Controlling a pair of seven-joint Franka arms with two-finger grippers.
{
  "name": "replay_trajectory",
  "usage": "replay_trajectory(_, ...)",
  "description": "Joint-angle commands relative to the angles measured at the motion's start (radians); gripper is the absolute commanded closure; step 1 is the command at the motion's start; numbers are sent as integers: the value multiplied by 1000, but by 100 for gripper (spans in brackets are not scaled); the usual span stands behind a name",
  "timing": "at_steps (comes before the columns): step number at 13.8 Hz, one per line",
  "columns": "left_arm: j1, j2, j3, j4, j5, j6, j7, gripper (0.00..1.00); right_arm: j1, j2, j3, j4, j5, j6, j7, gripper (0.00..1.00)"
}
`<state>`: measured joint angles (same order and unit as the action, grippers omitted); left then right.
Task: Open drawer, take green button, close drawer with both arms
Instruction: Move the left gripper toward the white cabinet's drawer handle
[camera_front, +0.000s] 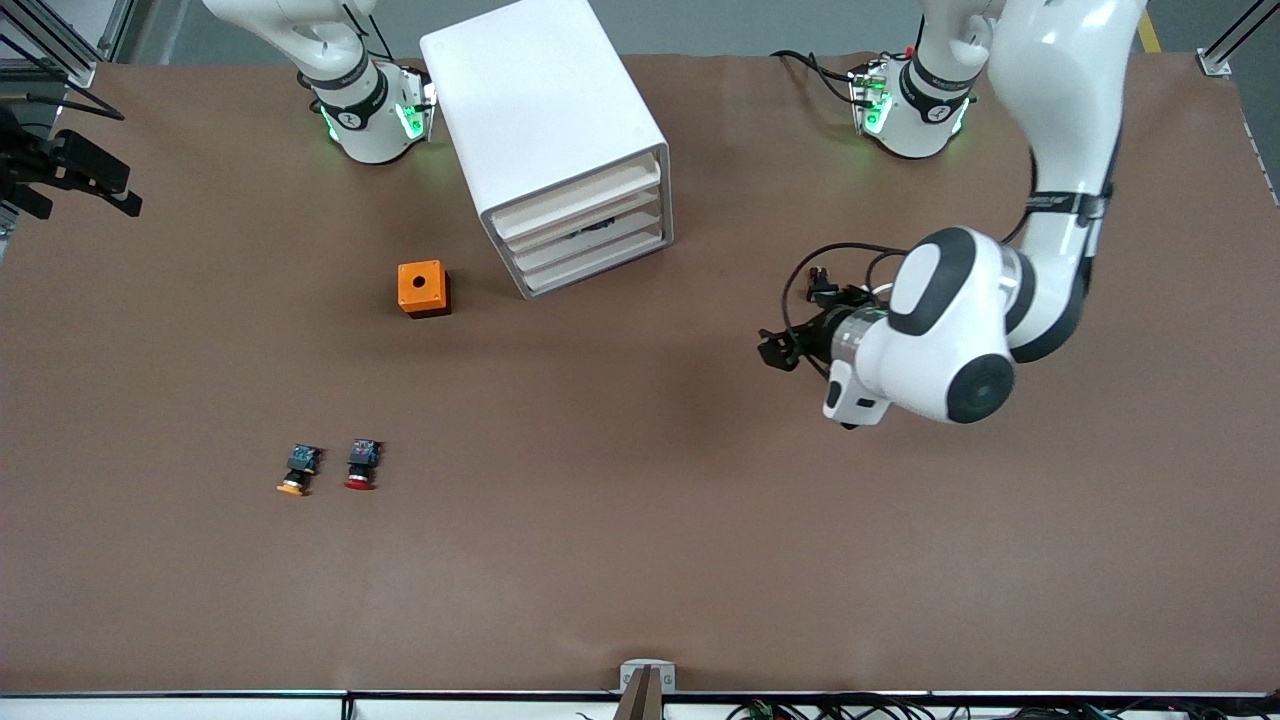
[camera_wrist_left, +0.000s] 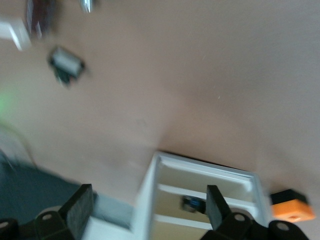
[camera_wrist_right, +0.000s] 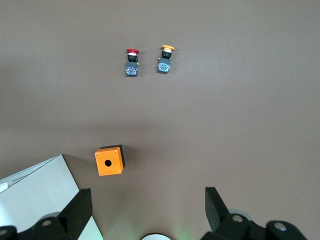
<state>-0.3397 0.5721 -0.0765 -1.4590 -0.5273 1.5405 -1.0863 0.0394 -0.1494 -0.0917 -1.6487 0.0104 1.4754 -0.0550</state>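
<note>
In the front view you see the cabinet (camera_front: 556, 135) at upper centre, drawers shut and facing the lower right of the frame, where the left gripper (camera_front: 790, 345) hangs over bare table, likely lining up a pull.

In the left wrist view, its fingers (camera_wrist_left: 216, 206) are spread; a dark button (camera_wrist_left: 192, 203) lies in a drawer (camera_wrist_left: 202, 192), orientation unclear.

In the right wrist view, the right gripper (camera_wrist_right: 147, 210) waits, spread, away from the orange box (camera_wrist_right: 109, 160).

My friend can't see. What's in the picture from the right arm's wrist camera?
The right gripper hangs open, high over a brown table. In view sit a small orange box with a hole on top, a corner of the white cabinet, and two little buttons side by side, one red-capped and one orange-capped.
</note>
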Motion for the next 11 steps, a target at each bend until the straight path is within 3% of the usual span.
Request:
replay_trajectory(1, -19, 69, -2, 51, -124, -30, -324, 0, -3, -27, 3, -23, -1, 8, -11, 0)
replay_trajectory(7, -18, 227, -55, 100, -293, -31, -870, 0, -3, -27, 3, -22, -1, 3, -12, 0)
replay_trajectory(11, -18, 314, -57, 97, -414, -65, -1043, 0, -1, -27, 3, -22, -3, 3, -12, 0)
